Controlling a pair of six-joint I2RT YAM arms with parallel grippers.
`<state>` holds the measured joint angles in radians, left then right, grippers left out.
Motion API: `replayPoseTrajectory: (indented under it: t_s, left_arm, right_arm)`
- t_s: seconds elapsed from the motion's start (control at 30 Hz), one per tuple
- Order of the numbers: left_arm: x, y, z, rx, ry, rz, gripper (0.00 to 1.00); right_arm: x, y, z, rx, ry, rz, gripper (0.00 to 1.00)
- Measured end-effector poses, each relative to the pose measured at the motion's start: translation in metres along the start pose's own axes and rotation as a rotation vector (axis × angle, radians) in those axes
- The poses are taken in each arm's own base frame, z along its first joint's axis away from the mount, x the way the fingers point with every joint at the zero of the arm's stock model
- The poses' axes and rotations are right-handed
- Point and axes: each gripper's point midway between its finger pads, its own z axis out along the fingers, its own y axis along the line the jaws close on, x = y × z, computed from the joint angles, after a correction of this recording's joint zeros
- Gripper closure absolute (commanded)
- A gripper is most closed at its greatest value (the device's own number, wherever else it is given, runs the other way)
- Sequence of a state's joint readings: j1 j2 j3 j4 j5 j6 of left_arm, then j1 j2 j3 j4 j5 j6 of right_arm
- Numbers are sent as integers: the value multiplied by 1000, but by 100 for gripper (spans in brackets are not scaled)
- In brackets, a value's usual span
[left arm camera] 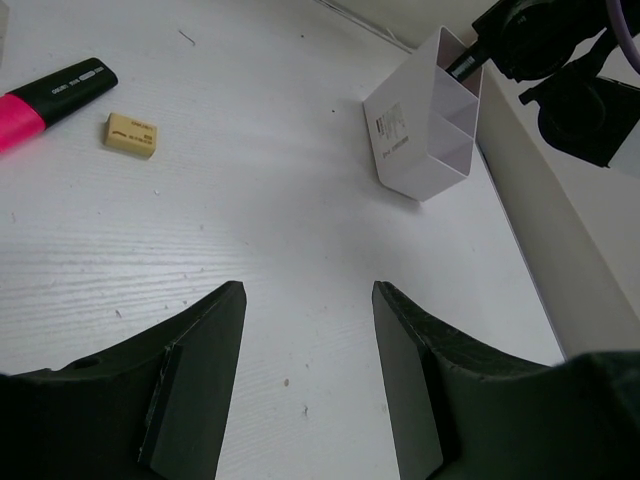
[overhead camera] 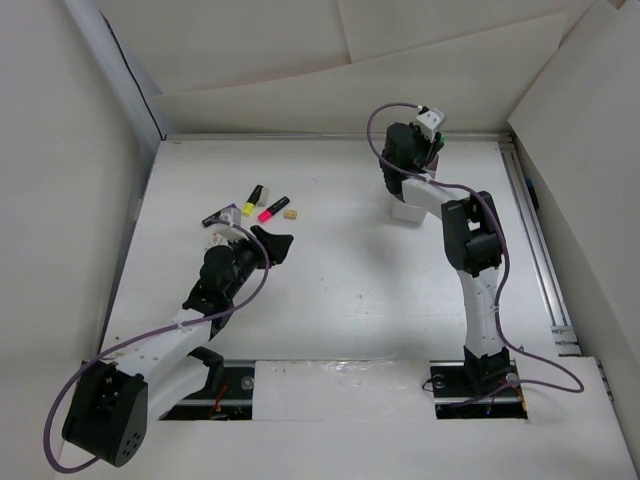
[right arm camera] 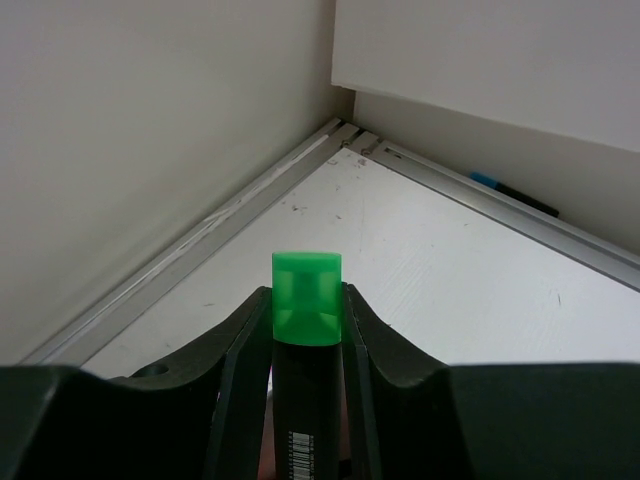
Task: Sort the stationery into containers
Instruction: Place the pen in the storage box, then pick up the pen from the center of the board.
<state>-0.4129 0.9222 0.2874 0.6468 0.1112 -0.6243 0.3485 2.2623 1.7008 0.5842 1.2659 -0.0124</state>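
Clamping one green marker (right arm camera: 306,283) in right gripper (right arm camera: 306,305), left gripper (left arm camera: 308,295) parted, empty, four loose markers (overhead camera: 272,209), one eraser (left arm camera: 131,134), one box (left arm camera: 425,140)

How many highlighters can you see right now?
5. A yellow highlighter, a pink highlighter and a dark highlighter lie together on the table, a blue one lies by the right rail; the right gripper holds a green highlighter. More may be hidden by the arms.

Robot lab cell, white table (overhead camera: 350,290) walled by panels (overhead camera: 250,40), aluminium rail (overhead camera: 535,240), cabled arms (overhead camera: 470,245)
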Motion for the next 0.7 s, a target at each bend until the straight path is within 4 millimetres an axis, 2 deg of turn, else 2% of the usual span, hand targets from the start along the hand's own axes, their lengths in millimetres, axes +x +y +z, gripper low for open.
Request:
replayPoseTrajectory:
  t_s: [0.2, 0.23, 0.33, 0.53, 0.63, 0.7]
  left_arm:
    - [-1, 1, 0, -6, -4, 0, 50]
    - [-1, 1, 0, -6, -5, 0, 48]
    - [-1, 1, 0, -8, -6, 0, 46]
    - [-2, 3, 0, -16, -13, 2, 45]
    - [-3, 8, 0, -42, -18, 7, 44]
    - [-1, 14, 0, -69, -16, 13, 44]
  right_arm:
    - [2, 1, -10, 0, -5, 15, 70]
    - [3, 2, -14, -4, -6, 21, 62]
    - [8, 2, -26, -17, -4, 16, 49]
    - [12, 2, -44, -43, 3, -18, 41]
    - [2, -4, -51, -51, 2, -13, 36]
    - [-12, -10, -56, -56, -3, 5, 34]
